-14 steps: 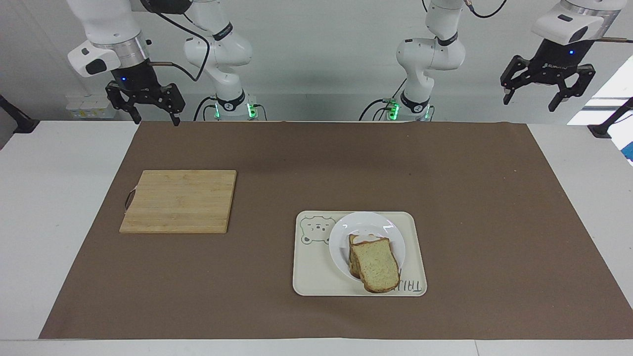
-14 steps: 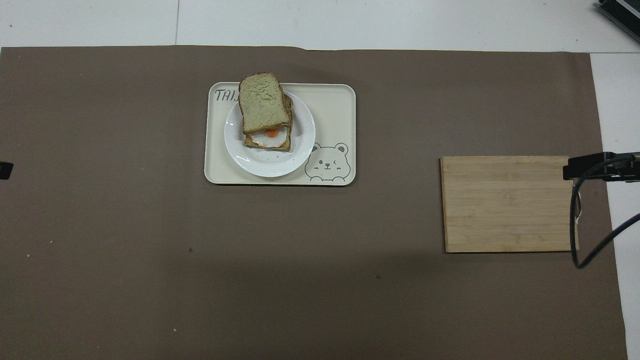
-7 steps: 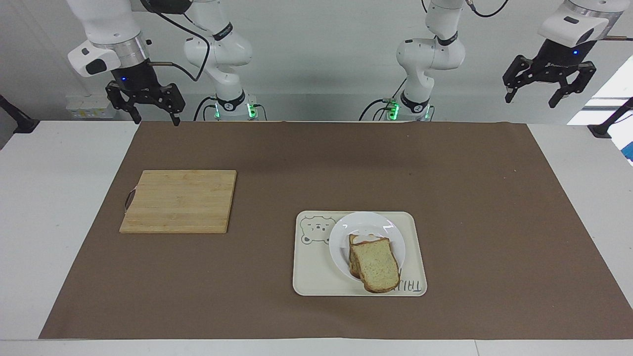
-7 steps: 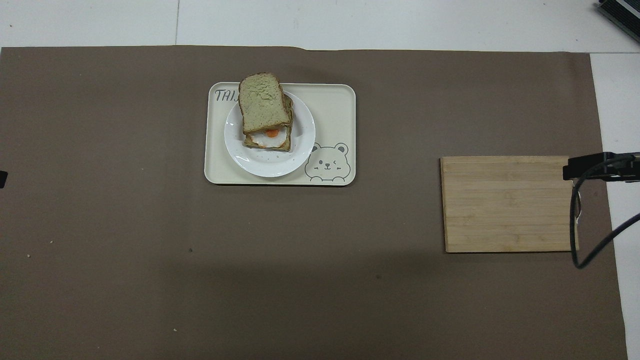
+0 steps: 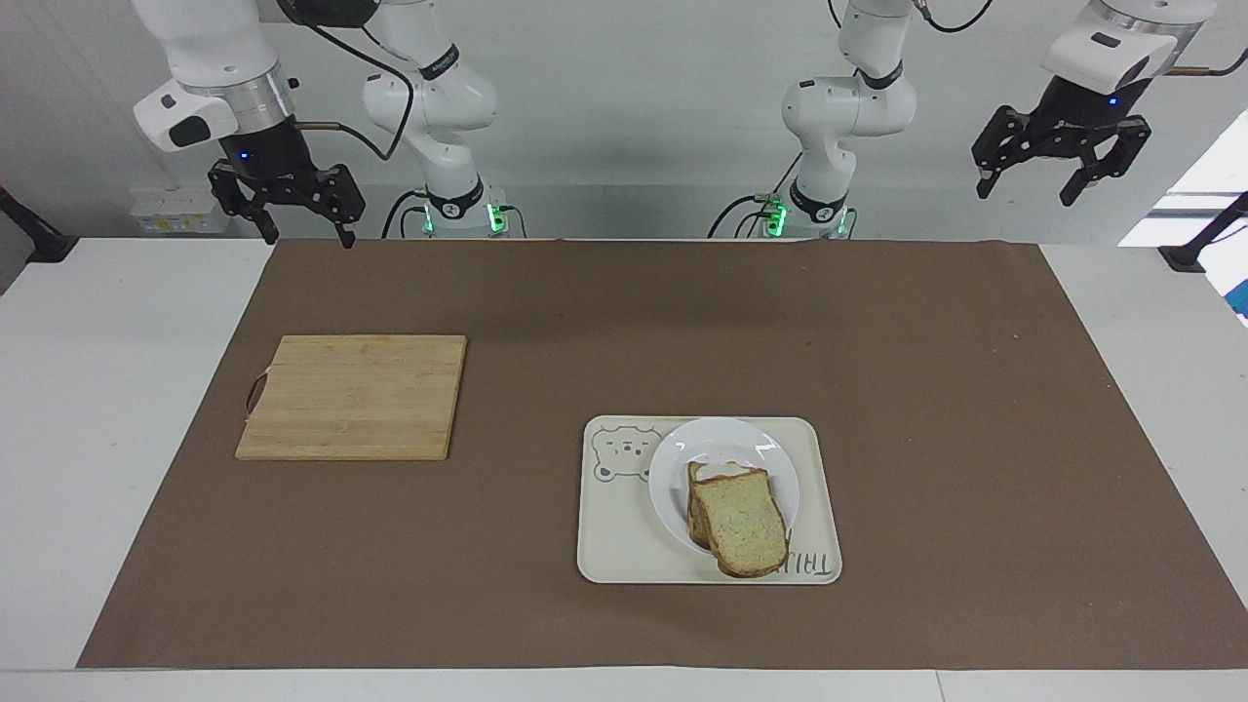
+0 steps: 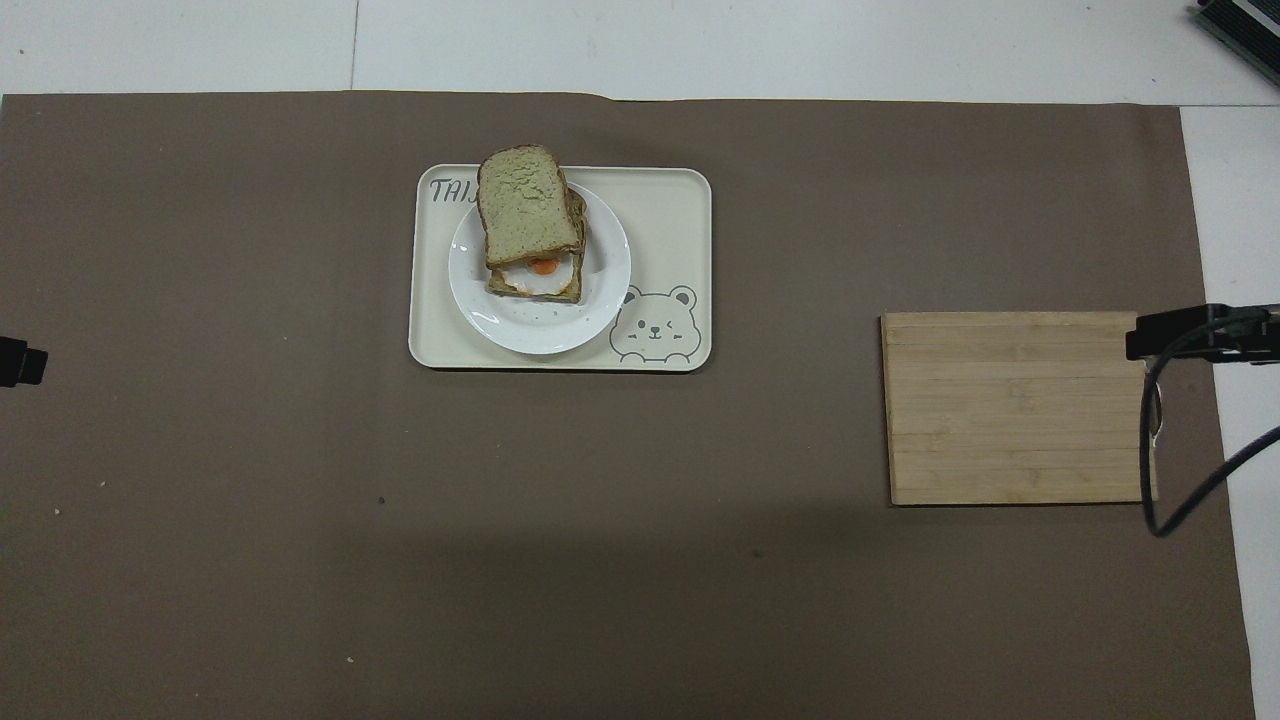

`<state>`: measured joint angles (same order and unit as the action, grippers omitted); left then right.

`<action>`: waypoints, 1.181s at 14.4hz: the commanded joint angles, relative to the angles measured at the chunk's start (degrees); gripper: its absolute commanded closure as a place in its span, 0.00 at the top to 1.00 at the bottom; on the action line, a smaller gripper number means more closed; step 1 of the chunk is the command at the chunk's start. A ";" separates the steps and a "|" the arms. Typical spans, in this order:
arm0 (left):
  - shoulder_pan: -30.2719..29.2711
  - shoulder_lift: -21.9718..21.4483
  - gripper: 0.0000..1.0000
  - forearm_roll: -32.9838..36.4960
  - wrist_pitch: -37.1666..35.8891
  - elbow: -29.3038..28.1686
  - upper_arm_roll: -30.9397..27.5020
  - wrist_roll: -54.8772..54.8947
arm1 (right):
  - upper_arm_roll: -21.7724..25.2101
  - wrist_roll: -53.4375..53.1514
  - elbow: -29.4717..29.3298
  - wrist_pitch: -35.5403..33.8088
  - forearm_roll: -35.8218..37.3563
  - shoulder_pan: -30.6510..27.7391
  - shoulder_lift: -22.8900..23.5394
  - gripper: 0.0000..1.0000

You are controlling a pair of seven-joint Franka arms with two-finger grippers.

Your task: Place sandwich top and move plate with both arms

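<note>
Now the sandwich top (image 5: 741,525) lies on the egg slice (image 6: 540,280), shifted away from the robots, on the plate (image 5: 673,458) in the tray (image 5: 609,546). Both the left gripper (image 5: 1056,166) and the right gripper (image 5: 292,210) hang wide open, raised at their own ends of the table.

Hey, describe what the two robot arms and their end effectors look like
Both arms are glossy white with rounded jointed segments and dark rings at the joints. Green lights glow at both bases. Each wrist has a silver band and a white box; a small blue light shows just below. The left end effector and right end effector are black, with two angular linked fingers. Black cables run along the upper arms.
</note>
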<state>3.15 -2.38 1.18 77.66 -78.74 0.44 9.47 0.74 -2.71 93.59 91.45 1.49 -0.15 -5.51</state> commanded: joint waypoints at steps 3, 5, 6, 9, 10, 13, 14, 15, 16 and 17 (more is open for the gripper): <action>-1.48 -1.32 1.00 -0.65 -1.02 -1.15 0.71 -0.68 | -0.04 1.39 0.54 -0.48 0.18 -0.20 -0.56 1.00; -0.87 -1.23 1.00 -0.74 -1.72 -1.06 0.97 -0.86 | -0.04 1.39 0.54 -0.48 0.18 -0.20 -0.56 1.00; -0.69 -1.14 1.00 -1.08 -1.72 -0.89 1.06 -1.56 | -0.04 1.30 0.54 -0.48 0.18 -0.20 -0.56 1.00; -0.78 -0.79 1.00 -3.64 -1.81 -0.89 0.97 -4.73 | -0.04 1.39 0.54 -0.48 0.18 -0.20 -0.56 1.00; -0.78 -0.61 1.00 -3.46 -1.81 -0.89 0.97 -4.73 | -0.04 1.39 0.54 -0.48 0.18 -0.20 -0.56 1.00; -1.30 -0.44 1.00 -3.02 -1.46 -0.80 0.71 -4.73 | -0.04 1.30 0.54 -0.48 0.18 -0.20 -0.56 1.00; -1.39 -0.44 1.00 -2.85 -1.29 -0.80 0.53 -4.47 | -0.04 1.39 0.54 -0.40 0.18 -0.20 -0.56 1.00; -1.48 -0.44 1.00 -2.76 -1.11 -0.80 0.36 -4.38 | -0.04 1.30 0.54 -0.48 0.18 -0.20 -0.56 1.00; -1.48 -0.52 1.00 -2.76 -1.20 -0.88 0.36 -4.37 | -0.04 1.39 0.54 -0.48 0.18 -0.20 -0.56 1.00; -1.40 -0.44 1.00 -2.67 -1.20 -0.89 0.36 -4.46 | -0.04 1.39 0.54 -0.48 0.18 -0.20 -0.56 1.00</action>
<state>2.48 -2.31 -1.52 76.53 -78.92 0.43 5.38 0.74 -2.71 93.59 91.45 1.49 -0.15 -5.51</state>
